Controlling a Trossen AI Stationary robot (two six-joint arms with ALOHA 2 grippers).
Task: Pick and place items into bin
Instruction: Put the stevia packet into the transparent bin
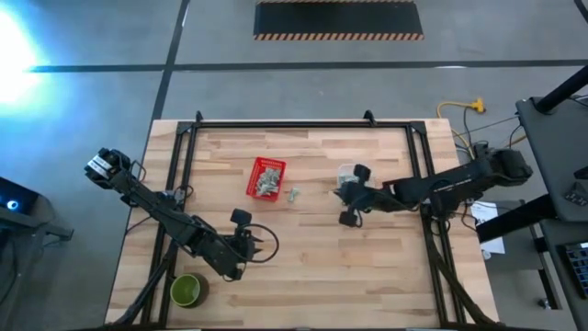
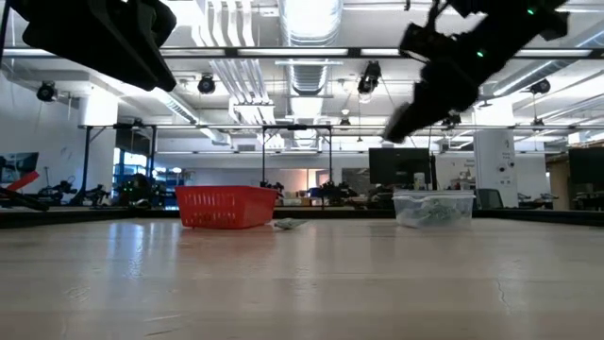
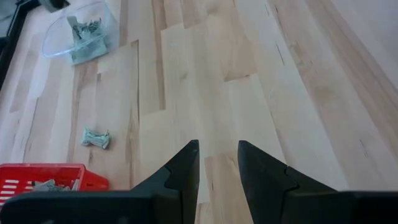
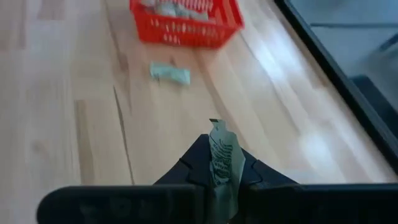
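Packet [image 4: 224,163] pinched in right jaws, above table [image 4: 74,124]

The table [image 1: 367,248] is made of pale wood planks joined in strips, smooth, with a soft sheen seen in the low view. It is framed by thin black metal rails [image 1: 303,123]. The basket [image 4: 186,25] is moulded of red plastic in an open lattice, slightly glossy. The tub [image 3: 78,34] is formed of clear, shiny plastic. The packets [image 3: 95,138] are wrapped in crinkled pale green-and-white film; the one [image 4: 224,163] pinched in the right gripper [image 4: 222,177] is creased. The gripper fingers [image 3: 180,177] are finished in matt black plastic. The bowl [image 1: 186,291] is glossy green.
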